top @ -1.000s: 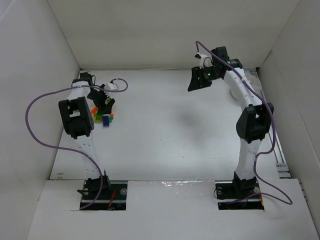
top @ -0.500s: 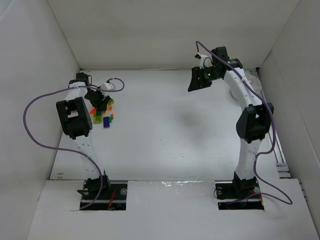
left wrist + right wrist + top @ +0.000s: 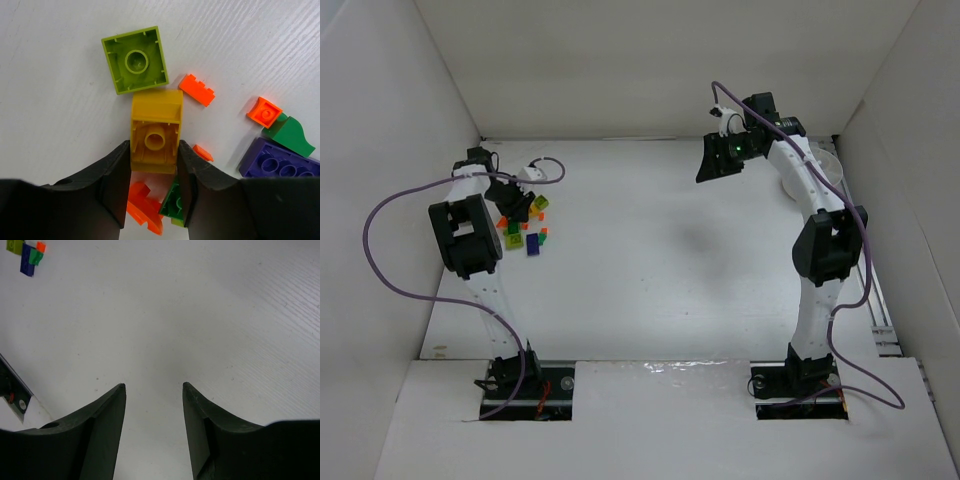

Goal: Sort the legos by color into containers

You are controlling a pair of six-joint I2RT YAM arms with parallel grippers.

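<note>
Your left fingers [image 3: 112,190] pinch the yellow lego [image 3: 155,132] by its side walls on the worktop [image 3: 650,260] far left, likely for a square lift; right fingers [image 3: 100,430] hang apart, empty, over bare worktop.

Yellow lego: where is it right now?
Left wrist view, centre: the yellow lego sits between the fingers of the left hand, both pressed to its sides. The lime square lego lies directly beyond it, a flat orange lego just right.
</note>
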